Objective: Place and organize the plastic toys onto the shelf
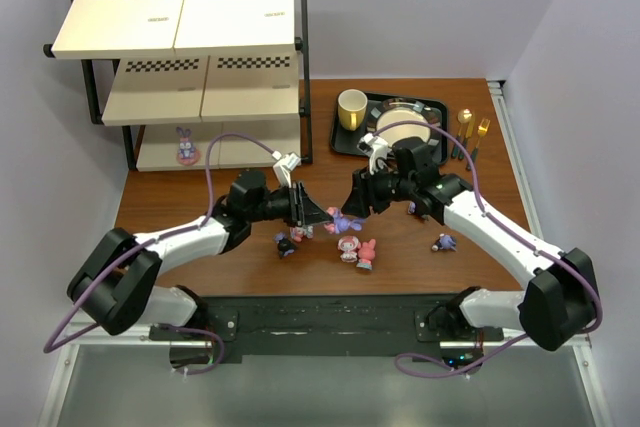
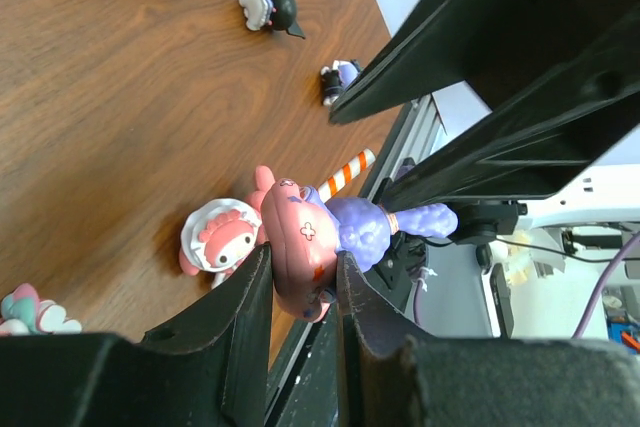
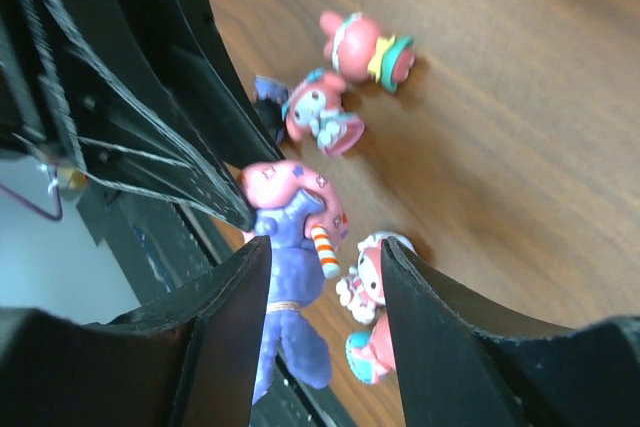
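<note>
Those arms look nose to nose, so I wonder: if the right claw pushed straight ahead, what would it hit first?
Probably the purple bunny toy, which the left gripper holds between the open fingers of the right gripper.

The top view looks steeply down on the whole counter (image 1: 405,247), far above the purple bunny (image 1: 344,219). Both wrist views look along their own jaws at that bunny, close up, from opposite sides.

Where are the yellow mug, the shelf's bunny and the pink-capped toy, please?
yellow mug (image 1: 351,119): top external view, its side.
bunny (image 1: 185,146): top external view, its body.
pink-capped toy (image 2: 298,237): left wrist view, its cap.
</note>
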